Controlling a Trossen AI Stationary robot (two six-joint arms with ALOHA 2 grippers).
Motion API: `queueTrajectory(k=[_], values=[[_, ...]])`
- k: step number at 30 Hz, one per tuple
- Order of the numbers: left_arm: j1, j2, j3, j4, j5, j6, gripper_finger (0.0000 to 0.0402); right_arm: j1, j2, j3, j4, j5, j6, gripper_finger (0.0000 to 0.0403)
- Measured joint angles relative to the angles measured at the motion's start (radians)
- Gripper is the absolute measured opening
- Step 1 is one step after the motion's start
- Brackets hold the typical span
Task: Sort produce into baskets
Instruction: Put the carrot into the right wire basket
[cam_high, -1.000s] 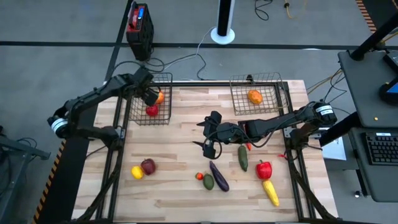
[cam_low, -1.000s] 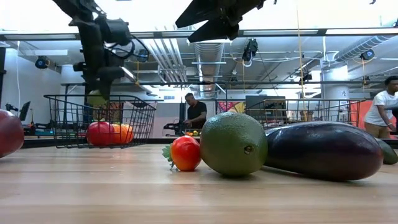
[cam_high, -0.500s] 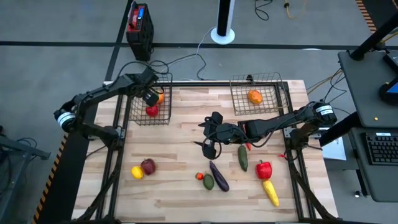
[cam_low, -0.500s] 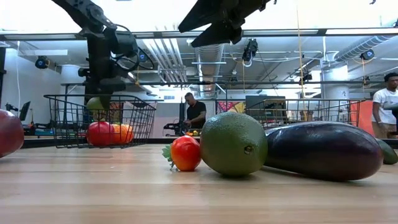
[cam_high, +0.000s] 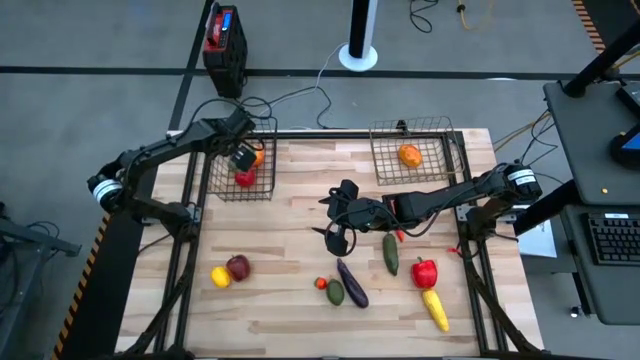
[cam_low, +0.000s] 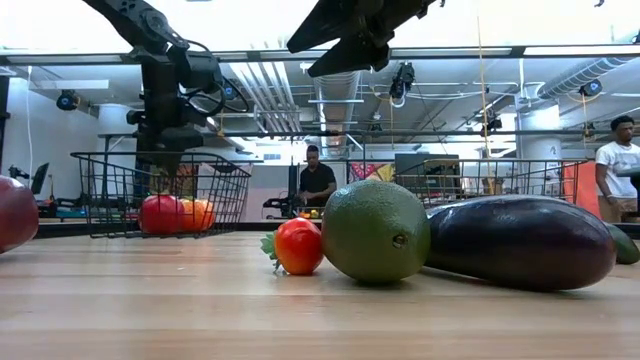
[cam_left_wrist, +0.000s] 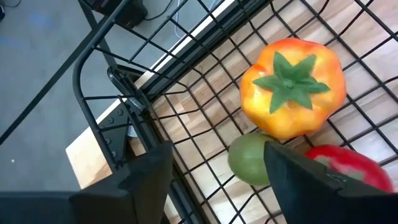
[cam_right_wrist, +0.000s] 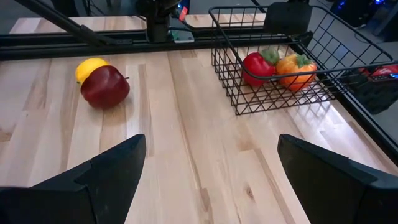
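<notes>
In the left dark wire-mesh basket (cam_high: 243, 165) on the wooden worktop (cam_high: 290, 215), a small green round fruit (cam_left_wrist: 252, 160) lies released beside an orange pepper (cam_left_wrist: 291, 87) and a red pepper (cam_left_wrist: 345, 168). The left gripper (cam_high: 241, 157) hovers above it, fingers (cam_left_wrist: 308, 171) parted and empty. The right gripper (cam_high: 336, 214) waits mid-worktop, fingers spread wide.

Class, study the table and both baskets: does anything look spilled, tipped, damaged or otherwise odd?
Nothing stands out. Both baskets, left and right, sit upright with produce inside, and the remaining pieces, such as the eggplant, lie separately on the table.
</notes>
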Motion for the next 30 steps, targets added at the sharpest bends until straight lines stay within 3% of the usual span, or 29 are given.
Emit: queueTrajectory(k=[8,14,22,30], values=[[-0.016,-0.009,0.000,0.003,0.000,-0.001,0.0247,0.000,0.000,0.000,-0.018,-0.008,0.010,0.0357],[-0.102,-0.055,0.000,0.003,0.001,-0.021,0.0247,0.000,-0.001,0.000,-0.086,-0.008,0.080,0.0357],[-0.335,-0.172,0.000,0.004,0.001,-0.094,0.0247,0.000,-0.002,0.000,-0.274,-0.012,0.273,0.0357],[-0.627,-0.277,-0.003,0.021,-0.020,-0.188,0.0246,0.000,-0.002,0.000,-0.569,-0.030,0.512,0.0357]])
